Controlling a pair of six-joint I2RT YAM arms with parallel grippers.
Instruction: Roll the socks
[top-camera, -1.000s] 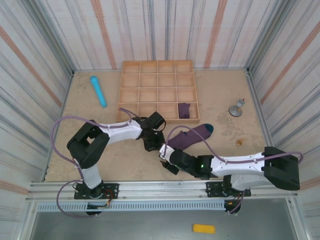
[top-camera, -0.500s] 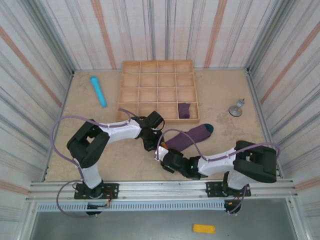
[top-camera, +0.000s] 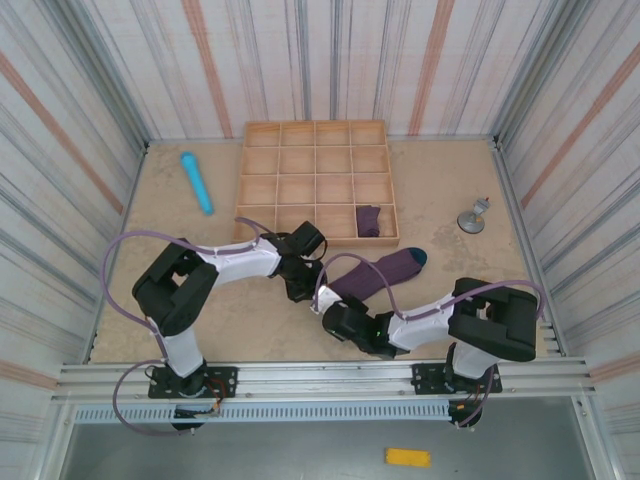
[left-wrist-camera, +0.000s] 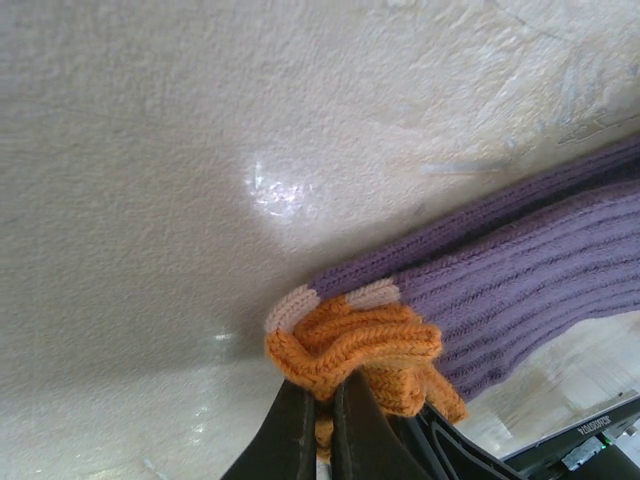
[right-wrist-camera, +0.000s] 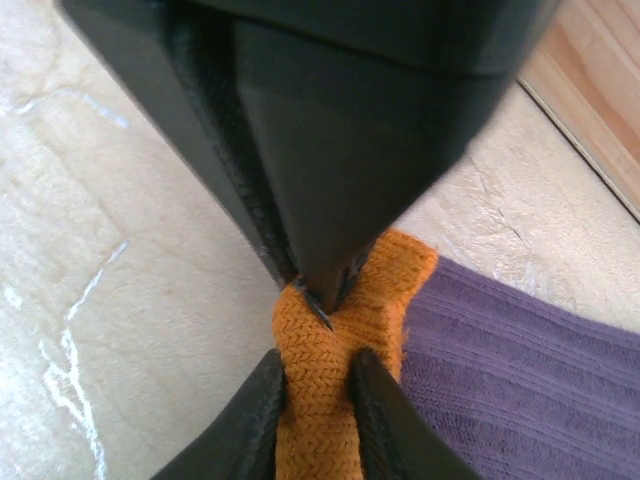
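On beige table (top-camera: 440, 190), sock (top-camera: 385, 270), seemingly corrugated walls (top-camera: 330, 60)

From above, the orange cuff of the long purple knit sock (top-camera: 385, 270) hides beneath the left claw (top-camera: 305, 292) and right claw (top-camera: 326, 310); at the left wrist the sock runs off the right edge. A tiny tan object (top-camera: 480, 285) is unidentifiable

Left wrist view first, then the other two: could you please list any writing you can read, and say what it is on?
Small label on the black housing, lower right of the left wrist view: lettering too small and blurred to read.
No writing can be seen on the sock, the wooden tray or the blue cylinder.
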